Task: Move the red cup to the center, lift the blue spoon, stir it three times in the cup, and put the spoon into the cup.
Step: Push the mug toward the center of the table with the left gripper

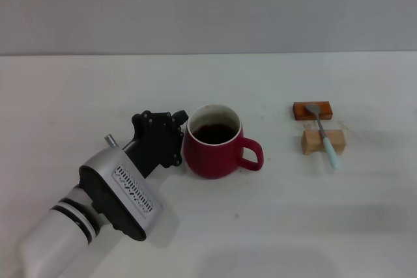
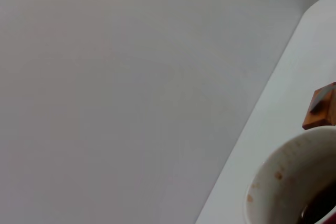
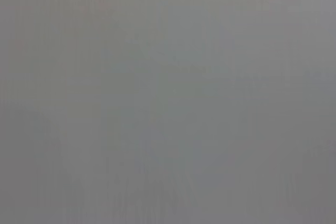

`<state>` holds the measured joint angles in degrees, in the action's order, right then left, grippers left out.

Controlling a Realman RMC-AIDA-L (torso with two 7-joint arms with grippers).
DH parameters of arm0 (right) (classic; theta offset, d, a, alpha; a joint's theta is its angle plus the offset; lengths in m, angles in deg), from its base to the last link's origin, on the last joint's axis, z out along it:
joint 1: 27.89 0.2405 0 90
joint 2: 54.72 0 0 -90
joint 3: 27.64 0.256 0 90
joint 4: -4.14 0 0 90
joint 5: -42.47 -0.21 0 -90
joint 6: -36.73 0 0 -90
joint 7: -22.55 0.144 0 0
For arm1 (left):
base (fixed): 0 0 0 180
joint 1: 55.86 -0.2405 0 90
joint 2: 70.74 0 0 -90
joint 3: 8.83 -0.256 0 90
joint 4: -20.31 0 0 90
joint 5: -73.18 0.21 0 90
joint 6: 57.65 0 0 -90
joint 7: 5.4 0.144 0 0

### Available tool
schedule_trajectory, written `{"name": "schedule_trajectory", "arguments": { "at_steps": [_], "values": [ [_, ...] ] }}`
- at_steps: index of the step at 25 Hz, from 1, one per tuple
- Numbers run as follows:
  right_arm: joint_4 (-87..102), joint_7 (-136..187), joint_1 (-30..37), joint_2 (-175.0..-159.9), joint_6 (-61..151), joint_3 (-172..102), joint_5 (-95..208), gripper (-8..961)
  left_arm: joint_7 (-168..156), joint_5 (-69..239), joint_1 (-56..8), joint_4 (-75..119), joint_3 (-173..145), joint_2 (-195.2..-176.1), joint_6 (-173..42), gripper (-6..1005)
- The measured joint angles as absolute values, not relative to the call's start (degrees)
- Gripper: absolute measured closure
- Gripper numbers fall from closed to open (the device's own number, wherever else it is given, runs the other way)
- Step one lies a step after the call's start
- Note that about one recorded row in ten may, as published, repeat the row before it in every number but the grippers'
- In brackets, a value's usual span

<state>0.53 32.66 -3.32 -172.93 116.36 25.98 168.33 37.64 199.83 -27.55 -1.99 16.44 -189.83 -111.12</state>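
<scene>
The red cup (image 1: 214,155) stands upright near the middle of the white table, its handle pointing right and dark liquid inside. My left gripper (image 1: 177,136) is pressed against the cup's left side just below the rim. The left wrist view shows the cup's white inner wall (image 2: 286,182) very close. The blue spoon (image 1: 325,135) lies to the right, its metal bowl on an orange-brown block (image 1: 305,110) and its pale handle across a wooden block (image 1: 313,142). My right gripper is out of view, and the right wrist view shows only blank grey.
The white table (image 1: 78,96) runs back to a grey wall. The orange-brown block (image 2: 321,109) also shows beyond the cup in the left wrist view. My left arm (image 1: 98,206) crosses the front left of the table.
</scene>
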Motion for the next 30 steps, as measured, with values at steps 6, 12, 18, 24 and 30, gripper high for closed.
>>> {"name": "schedule_trajectory", "arguments": {
  "at_steps": [6, 12, 18, 24, 30],
  "values": [
    [0.54, 32.66, -3.51, -172.94, 116.35, 25.97, 168.33, 192, 37.66, 199.44, -27.48, -0.76, 18.42, -189.79, -110.69, 988],
    [0.54, 32.66, -3.58, -172.94, 116.35, 25.97, 168.33, 192, 37.73, 199.62, -26.84, -0.1, 19.49, -189.76, -109.16, 988],
    [0.51, 32.66, -3.56, -172.94, 116.35, 25.97, 168.33, 192, 38.59, 199.69, -26.74, -1.61, 18.31, -189.81, -109.06, 987],
    [0.38, 32.66, -3.54, -172.94, 116.35, 25.97, 168.33, 192, 38.64, 199.74, -26.7, -2.14, 17.24, -189.83, -109.05, 986],
    [0.4, 32.66, -3.44, -172.94, 116.35, 25.97, 168.33, 192, 38.64, 199.74, -26.82, -2.73, 16.4, -189.83, -109.05, 986]
  ]
}}
